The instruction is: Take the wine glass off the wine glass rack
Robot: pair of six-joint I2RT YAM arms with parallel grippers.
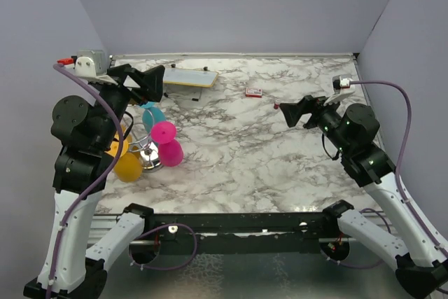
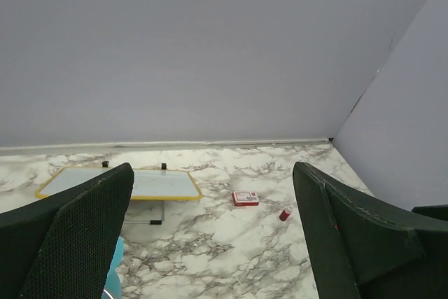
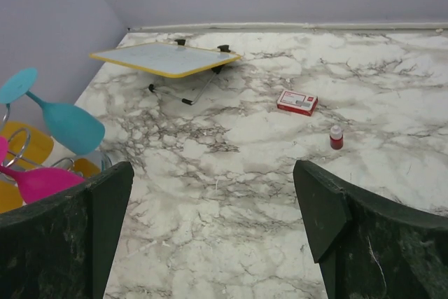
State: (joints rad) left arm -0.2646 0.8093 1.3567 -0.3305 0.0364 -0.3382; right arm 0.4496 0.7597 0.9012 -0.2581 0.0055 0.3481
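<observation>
Taking the far wall as twelve o'clock, the wine glass rack [image 1: 147,153] stands at about nine o'clock on the marble worktop [image 1: 245,152], close to the left edge. Its shiny round base sits among the glasses that hang from its wire arms. A pink glass [image 1: 166,141] leans out on the rack's three o'clock side, foot up and bowl down. A teal glass [image 1: 152,113] tilts the same way at the rack's twelve o'clock. A yellow glass [image 1: 128,167] hangs at about seven o'clock, partly hidden behind my left arm.

My left gripper [image 1: 155,83] hovers above the worktop at roughly twelve o'clock from the rack, just past the teal glass. Its jaws are spread wide with nothing between them, and it touches no glass. My right gripper [image 1: 287,115] hangs at about three o'clock over the worktop, well apart from the rack. It faces left, jaws wide apart and empty.

A yellow-framed whiteboard [image 1: 189,76] is propped up at eleven o'clock. A small red box [image 1: 253,92] lies at twelve o'clock. A tiny red bottle [image 1: 276,105] stands between that box and my right gripper.
</observation>
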